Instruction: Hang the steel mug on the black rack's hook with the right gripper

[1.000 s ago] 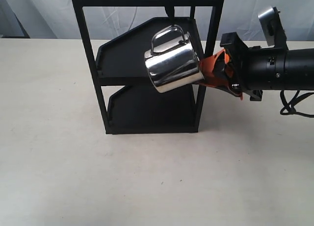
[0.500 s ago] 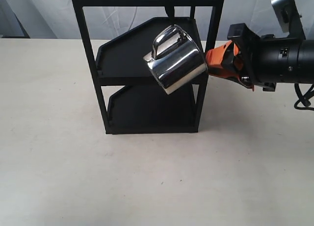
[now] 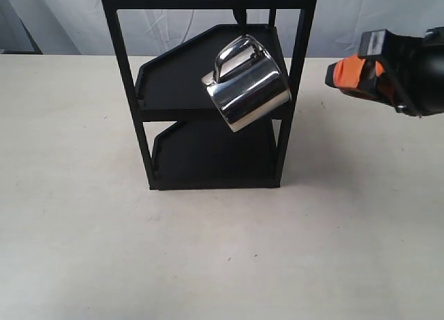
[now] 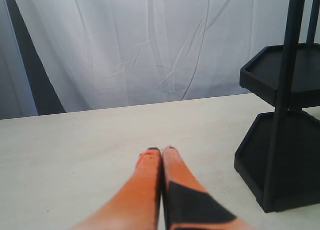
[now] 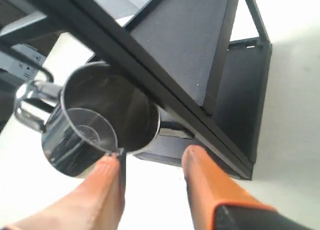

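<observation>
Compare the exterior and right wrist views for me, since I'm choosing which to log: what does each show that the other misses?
Only the exterior view shows the hook with the mug hanging tilted from it by its handle, and the right gripper off to the side, clear of the mug. Only the right wrist view shows the mug's empty inside and the gripper's two orange fingers spread apart with nothing between them. Both show the mug, the rack with its two shelves and the pale table.
</observation>
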